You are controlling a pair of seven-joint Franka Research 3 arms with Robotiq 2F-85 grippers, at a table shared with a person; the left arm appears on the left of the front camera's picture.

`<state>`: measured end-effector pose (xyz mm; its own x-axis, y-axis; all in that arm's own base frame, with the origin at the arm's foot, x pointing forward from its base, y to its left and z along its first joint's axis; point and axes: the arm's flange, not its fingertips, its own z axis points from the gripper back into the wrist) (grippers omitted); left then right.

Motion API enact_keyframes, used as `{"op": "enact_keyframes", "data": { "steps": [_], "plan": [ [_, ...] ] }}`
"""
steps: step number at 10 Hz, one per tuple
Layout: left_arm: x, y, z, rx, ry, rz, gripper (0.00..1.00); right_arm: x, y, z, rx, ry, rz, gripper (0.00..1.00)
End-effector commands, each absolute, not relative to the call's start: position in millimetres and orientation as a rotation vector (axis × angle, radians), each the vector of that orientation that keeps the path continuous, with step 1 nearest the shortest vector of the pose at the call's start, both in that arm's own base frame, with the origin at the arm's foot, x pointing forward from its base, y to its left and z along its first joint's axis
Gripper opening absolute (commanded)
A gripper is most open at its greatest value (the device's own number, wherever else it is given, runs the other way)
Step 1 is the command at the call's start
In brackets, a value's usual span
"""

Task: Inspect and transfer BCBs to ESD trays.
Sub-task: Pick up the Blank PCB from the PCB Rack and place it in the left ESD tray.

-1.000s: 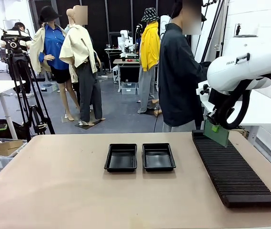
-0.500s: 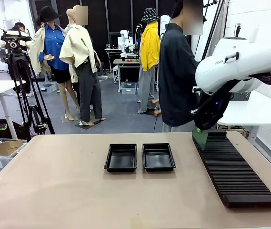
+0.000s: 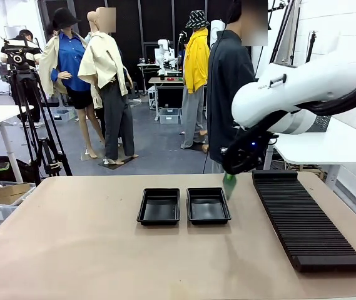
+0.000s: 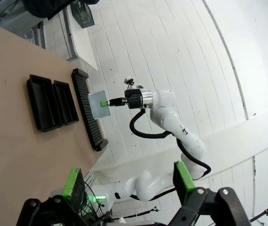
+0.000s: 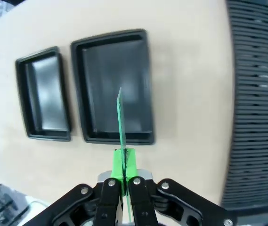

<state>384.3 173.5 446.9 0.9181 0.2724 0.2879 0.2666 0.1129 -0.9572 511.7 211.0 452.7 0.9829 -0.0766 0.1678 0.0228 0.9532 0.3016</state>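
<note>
Green BCB [image 5: 120, 120] edge-on in wrist view, blurred from front, clenched in right claw [image 5: 124, 162], left claw [image 4: 129, 181] released.

1. Left ESD tray [image 3: 159, 209] and right ESD tray [image 3: 208, 208] sit side by side at mid-desk [image 3: 90, 250]
2. Slotted rack [image 3: 303, 219] lies to their right, apart
3. Right hand [image 3: 230, 180] holds a BCB [image 3: 229, 187] on edge above the right ESD tray's right rim
4. A person [image 3: 231, 94] stands behind the desk

Front and wrist views sharing trays [image 3: 160, 190]
</note>
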Motion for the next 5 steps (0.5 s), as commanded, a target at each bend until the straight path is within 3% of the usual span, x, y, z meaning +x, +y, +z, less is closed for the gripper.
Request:
{"op": "enact_keyframes", "data": {
  "steps": [1,5],
  "plan": [
    [383,174,448,-1.471,-0.455,0.006,1.00,516,232,449,0.396,-0.192,-0.081,0.00],
    [383,174,448,-1.471,-0.455,0.006,1.00,531,274,453,0.583,-0.155,-0.089,0.00]
  ]
}}
